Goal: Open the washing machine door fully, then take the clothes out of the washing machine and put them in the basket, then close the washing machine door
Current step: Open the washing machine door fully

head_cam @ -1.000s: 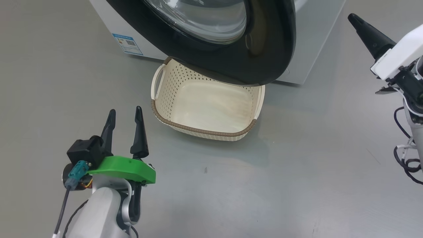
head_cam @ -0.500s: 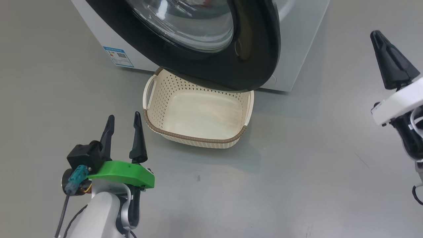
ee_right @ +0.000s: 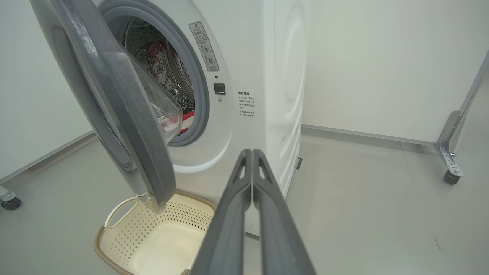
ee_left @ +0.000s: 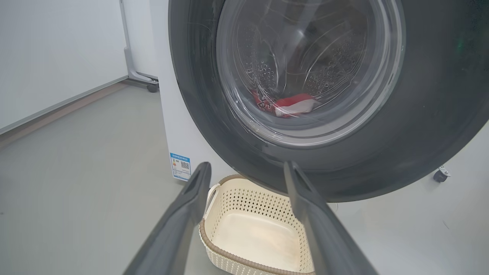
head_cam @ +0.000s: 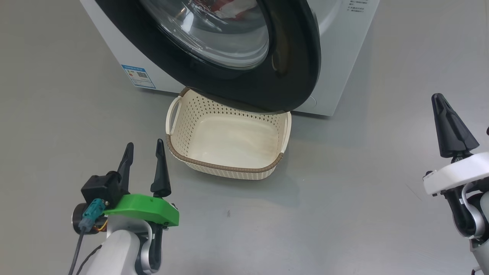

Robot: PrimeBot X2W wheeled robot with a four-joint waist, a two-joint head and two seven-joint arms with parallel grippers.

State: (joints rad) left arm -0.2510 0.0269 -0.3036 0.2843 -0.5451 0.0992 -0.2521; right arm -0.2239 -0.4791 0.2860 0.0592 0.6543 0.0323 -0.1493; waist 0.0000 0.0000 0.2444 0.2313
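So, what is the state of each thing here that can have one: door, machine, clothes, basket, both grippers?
washing machine door: partly open, hanging over the basket's back edge.
washing machine: drum mouth partly uncovered.
clothes: lying inside the drum.
basket: upright on the floor, empty.
left gripper: open, empty.
right gripper: shut, empty.

Bright, even light from overhead: the grey floor (head_cam: 344, 214) carries a soft sheen, with a faint, blurry-edged shadow beside the basket (head_cam: 229, 173). White glare streaks the washing machine door (head_cam: 294, 68) glass. The head view is crisp. Both wrist views bow at their edges, and the close claw fingers (ee_left: 179, 229) look soft.
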